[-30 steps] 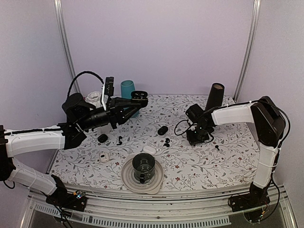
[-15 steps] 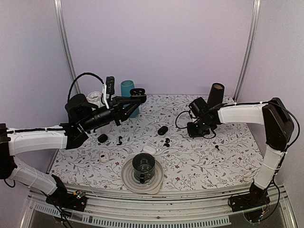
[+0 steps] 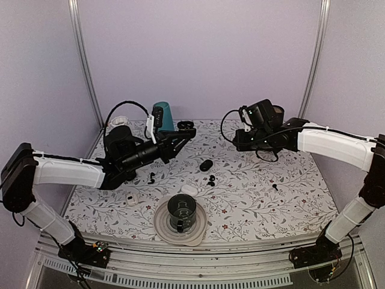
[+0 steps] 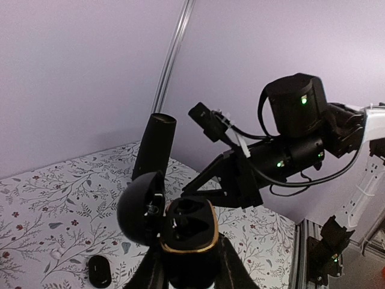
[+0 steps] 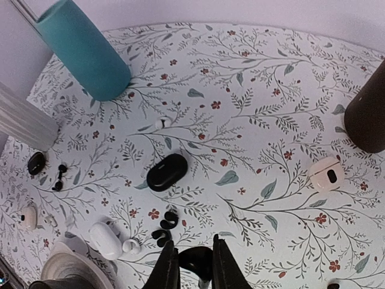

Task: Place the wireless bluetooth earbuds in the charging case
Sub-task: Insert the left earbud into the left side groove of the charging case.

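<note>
Where the table lies nearest to the arm bases, plate: a grey plate (image 3: 160, 226) carries a dark cup (image 3: 181, 212); neither belongs to the task.
Loose pieces on the table: a white case (image 3: 189, 189) lies just behind the plate. A loose black pair (image 3: 210, 179) of small buds lies near it, and a closed black case (image 3: 206, 165) lies a little farther back.
Left gripper: the left gripper (image 4: 189, 265) is raised above the table, its fingers pressed on the lower body of the charging case (image 4: 187, 226).
Charging case: it is held upright in the air with its lid (image 4: 141, 208) swung open to one side. The sockets look dark, and I cannot tell if anything already sits in them.
Right gripper: the right gripper (image 5: 192, 268) is also raised, across from the case and apart from it. Its fingers are nearly together, pinching a small glossy black piece, which I judge to be an earbud (image 5: 195, 257).
Far edge: a teal cup (image 3: 161, 113) stands at the back.
Done so far: the case is lifted and opened, and one earbud is picked up.
Left to do: no earbud is visibly seated. The held one must go over a socket, be pushed in and released; then the second one.
</note>
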Controlling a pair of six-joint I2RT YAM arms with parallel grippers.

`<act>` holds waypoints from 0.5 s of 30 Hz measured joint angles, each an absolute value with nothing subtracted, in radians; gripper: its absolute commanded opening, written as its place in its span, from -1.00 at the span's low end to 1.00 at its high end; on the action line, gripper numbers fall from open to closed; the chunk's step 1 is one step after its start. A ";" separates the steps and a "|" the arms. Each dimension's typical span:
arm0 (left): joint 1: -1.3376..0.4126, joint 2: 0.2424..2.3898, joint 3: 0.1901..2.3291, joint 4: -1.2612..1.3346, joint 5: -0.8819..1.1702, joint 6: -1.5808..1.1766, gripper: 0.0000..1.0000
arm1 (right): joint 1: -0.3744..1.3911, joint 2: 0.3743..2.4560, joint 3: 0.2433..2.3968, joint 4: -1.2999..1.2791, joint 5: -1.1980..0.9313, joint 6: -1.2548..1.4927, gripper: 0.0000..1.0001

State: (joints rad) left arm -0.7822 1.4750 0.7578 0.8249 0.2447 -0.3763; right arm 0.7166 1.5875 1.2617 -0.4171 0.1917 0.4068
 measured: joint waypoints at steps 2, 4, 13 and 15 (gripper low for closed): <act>-0.786 1.504 0.770 0.836 0.245 -0.379 -1.00 | 0.737 1.558 1.284 -0.411 0.200 0.407 -0.78; -0.791 1.533 0.782 0.850 0.245 -0.382 -1.00 | 0.761 1.530 1.306 -0.400 0.205 0.406 -0.78; -0.810 1.613 0.828 0.876 0.254 -0.395 -1.00 | 0.833 1.478 1.374 -0.351 0.208 0.401 -0.76; -0.814 1.629 0.844 0.878 0.257 -0.397 -1.00 | 0.848 1.478 1.383 -0.340 0.208 0.399 -0.75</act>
